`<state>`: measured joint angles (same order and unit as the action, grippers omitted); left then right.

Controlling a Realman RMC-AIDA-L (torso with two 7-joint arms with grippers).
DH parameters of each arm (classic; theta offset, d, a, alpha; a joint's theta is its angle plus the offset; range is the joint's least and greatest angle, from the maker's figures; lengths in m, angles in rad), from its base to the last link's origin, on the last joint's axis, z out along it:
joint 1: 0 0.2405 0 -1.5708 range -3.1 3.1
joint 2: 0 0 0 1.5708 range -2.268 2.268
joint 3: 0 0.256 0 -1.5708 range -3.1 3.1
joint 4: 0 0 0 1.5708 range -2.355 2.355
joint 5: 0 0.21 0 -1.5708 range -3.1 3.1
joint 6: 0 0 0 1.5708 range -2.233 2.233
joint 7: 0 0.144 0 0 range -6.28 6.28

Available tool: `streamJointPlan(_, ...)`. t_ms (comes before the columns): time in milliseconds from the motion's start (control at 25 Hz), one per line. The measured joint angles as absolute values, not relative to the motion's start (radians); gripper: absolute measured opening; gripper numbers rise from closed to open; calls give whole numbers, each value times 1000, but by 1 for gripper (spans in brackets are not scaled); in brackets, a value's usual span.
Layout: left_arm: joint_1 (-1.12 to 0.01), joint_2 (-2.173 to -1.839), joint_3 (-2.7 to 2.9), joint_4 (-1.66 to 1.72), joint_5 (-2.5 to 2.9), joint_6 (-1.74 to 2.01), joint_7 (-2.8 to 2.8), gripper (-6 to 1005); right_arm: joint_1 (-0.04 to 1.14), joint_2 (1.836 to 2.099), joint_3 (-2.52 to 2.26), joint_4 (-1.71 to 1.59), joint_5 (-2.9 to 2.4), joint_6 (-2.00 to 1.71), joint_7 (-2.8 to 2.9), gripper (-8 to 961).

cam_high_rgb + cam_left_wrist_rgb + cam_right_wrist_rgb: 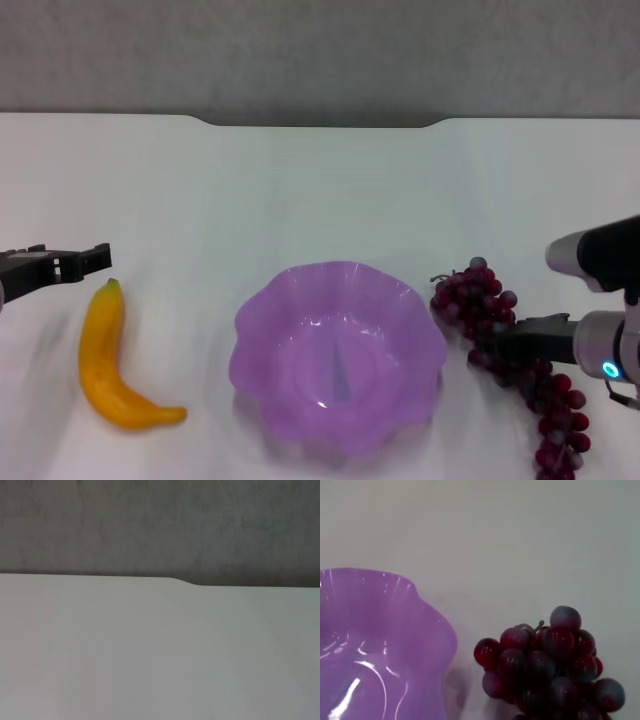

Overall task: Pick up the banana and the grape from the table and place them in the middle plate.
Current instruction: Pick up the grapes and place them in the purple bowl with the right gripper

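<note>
The orange-yellow banana (108,360) lies on the white table (320,190) at the left, its green tip pointing away from me. The purple scalloped plate (250,325) stands empty in the middle. The dark red grape bunch (478,298) lies on the table right of the plate. My left gripper (92,260) is at the far left edge, just beyond the banana's tip and apart from it. My right gripper (495,345) reaches in from the right and sits over the middle of the bunch. The right wrist view shows the bunch's top (545,665) beside the plate's rim (395,610).
The left wrist view shows only bare table (150,650) and its far edge with the notch (182,581). A grey wall stands behind the table (320,50). The plate's rim and the grapes are a small gap apart.
</note>
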<state>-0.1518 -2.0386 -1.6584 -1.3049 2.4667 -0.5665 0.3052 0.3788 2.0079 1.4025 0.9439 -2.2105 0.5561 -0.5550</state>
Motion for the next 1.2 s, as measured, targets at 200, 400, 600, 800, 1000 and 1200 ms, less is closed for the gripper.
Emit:
streamJointPlan(200, -149, -2039, -1659, -1300, 2467, -565, 305, 892, 308, 2008, 1345, 970, -2170, 412, -617, 384)
streamJointPlan(400, -155, -2039, -1664, -1281, 2467, -562, 305, 892, 232, 2008, 1324, 1017, -2168, 279, -685, 380)
streamJointPlan(600, -156, -2039, -1665, -1266, 2467, -553, 305, 892, 153, 2007, 1267, 1104, -2168, 136, -726, 377)
streamJointPlan(800, -156, -2038, -1667, -1256, 2467, -549, 305, 892, 87, 2005, 1152, 1154, -2177, -106, -766, 363)
streamJointPlan(1000, -156, -2037, -1670, -1244, 2467, -534, 306, 892, 57, 2002, 1056, 1189, -2215, -305, -771, 356)
streamJointPlan(1200, -175, -2037, -1669, -1209, 2467, -520, 308, 892, 50, 2000, 984, 1249, -2277, -431, -759, 352)
